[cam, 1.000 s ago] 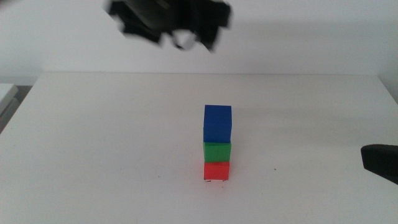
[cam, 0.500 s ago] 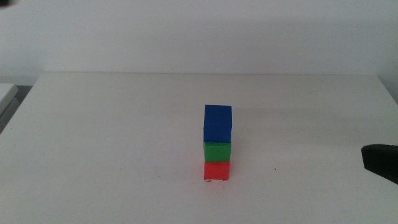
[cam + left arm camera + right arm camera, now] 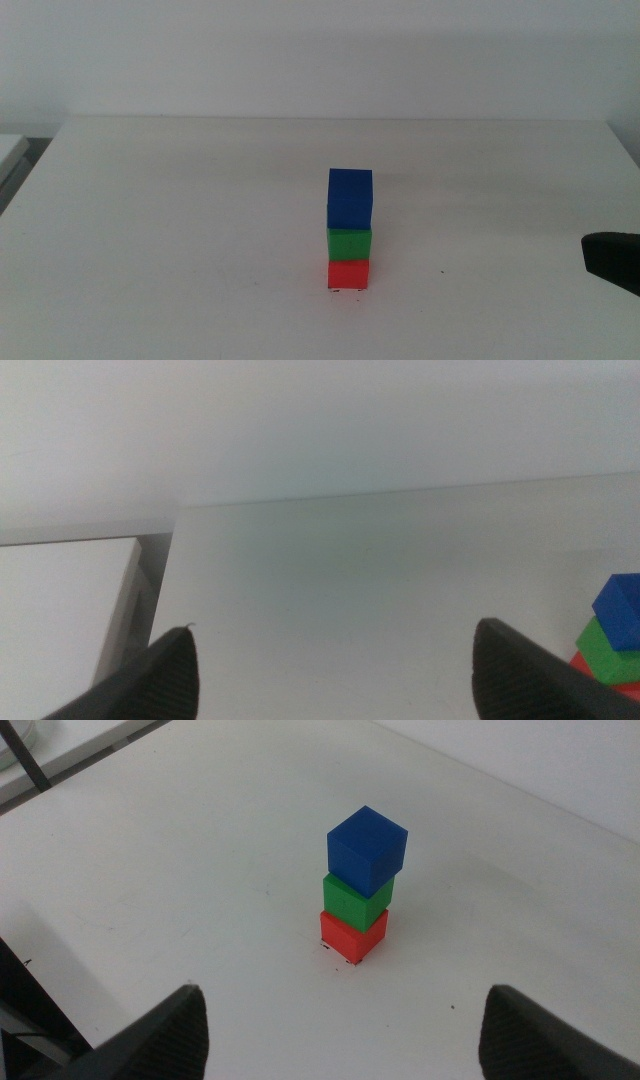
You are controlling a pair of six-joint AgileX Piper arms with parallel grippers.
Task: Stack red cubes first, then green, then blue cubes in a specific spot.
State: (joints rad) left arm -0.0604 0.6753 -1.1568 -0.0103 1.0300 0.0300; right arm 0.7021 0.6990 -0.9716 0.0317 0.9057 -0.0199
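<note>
The red cube [image 3: 348, 274] sits on the white table, the green cube [image 3: 349, 243] on top of it and the blue cube [image 3: 350, 198] on top of that. The stack also shows in the right wrist view, red [image 3: 352, 933], green [image 3: 356, 899], blue [image 3: 366, 849], and in the left wrist view at the edge [image 3: 618, 603]. Tiny black marks [image 3: 347, 291] show at the red cube's base. My left gripper [image 3: 335, 665] is open and empty, off to the left, out of the middle view. My right gripper [image 3: 340, 1020] is open and empty; its dark tip [image 3: 612, 260] shows at the right edge.
The white table [image 3: 180, 220] ends at a far edge against a pale wall. A small black speck [image 3: 443, 271] lies to the right of the stack. A lighter surface [image 3: 60, 600] stands beside the table's left edge.
The left arm, which was blurred high above the stack one second ago, has left the middle view. The stack and the right gripper have not moved.
</note>
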